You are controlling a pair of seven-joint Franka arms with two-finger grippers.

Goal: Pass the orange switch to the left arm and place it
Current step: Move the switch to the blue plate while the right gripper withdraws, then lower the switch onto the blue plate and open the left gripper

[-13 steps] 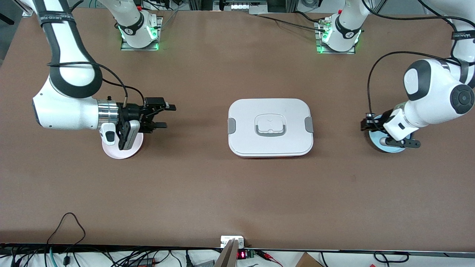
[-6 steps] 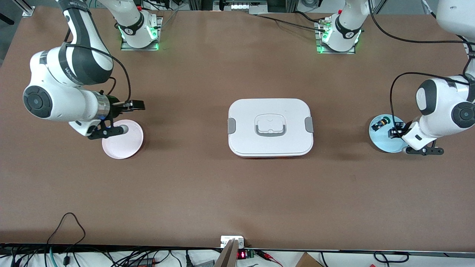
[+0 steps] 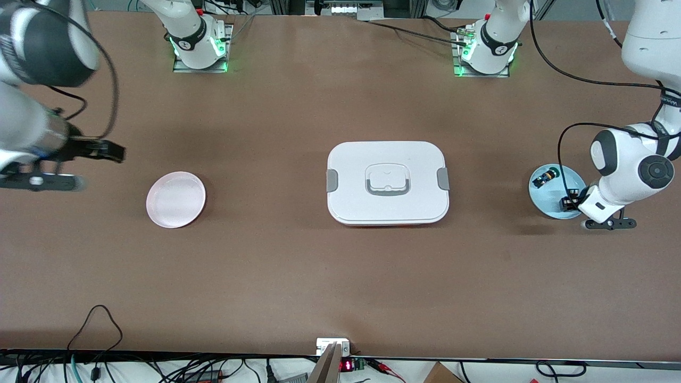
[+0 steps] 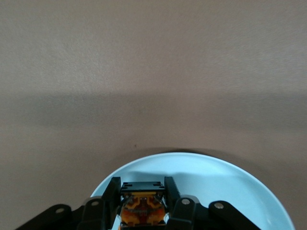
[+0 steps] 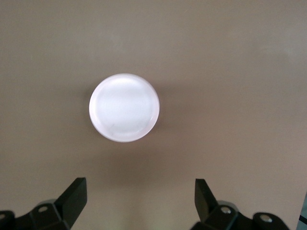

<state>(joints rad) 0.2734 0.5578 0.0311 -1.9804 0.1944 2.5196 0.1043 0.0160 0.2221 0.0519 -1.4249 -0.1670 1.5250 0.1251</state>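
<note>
Currently, item one: the left gripper (image 4: 142, 203) is closing its fingers (image 4: 113, 196) on the orange switch (image 4: 142, 211), which is sitting pinched between the two black pads over the pale blue plate (image 4: 230, 187). Just outside those fingers, the plate's rim is curving round them, and past the rim only bare brown table (image 3: 319, 276) is showing. In the front view this gripper (image 3: 568, 202) is hovering at the plate's (image 3: 548, 205) edge toward the left arm's end of the table, with a green-capped switch (image 3: 545, 177) lying on the same plate, apart from the fingers.

Item two: the right gripper (image 5: 139, 196) is holding its fingers (image 5: 74, 196) wide apart with nothing between them, over open table; the pink plate (image 5: 124, 107) is lying apart from the tips. From the front, this gripper (image 3: 101, 151) is hanging by the table's edge at the right arm's end.

Item three: the white box (image 3: 388, 183) is standing mid-table, well apart from both grippers, with broad bare table on every side.
</note>
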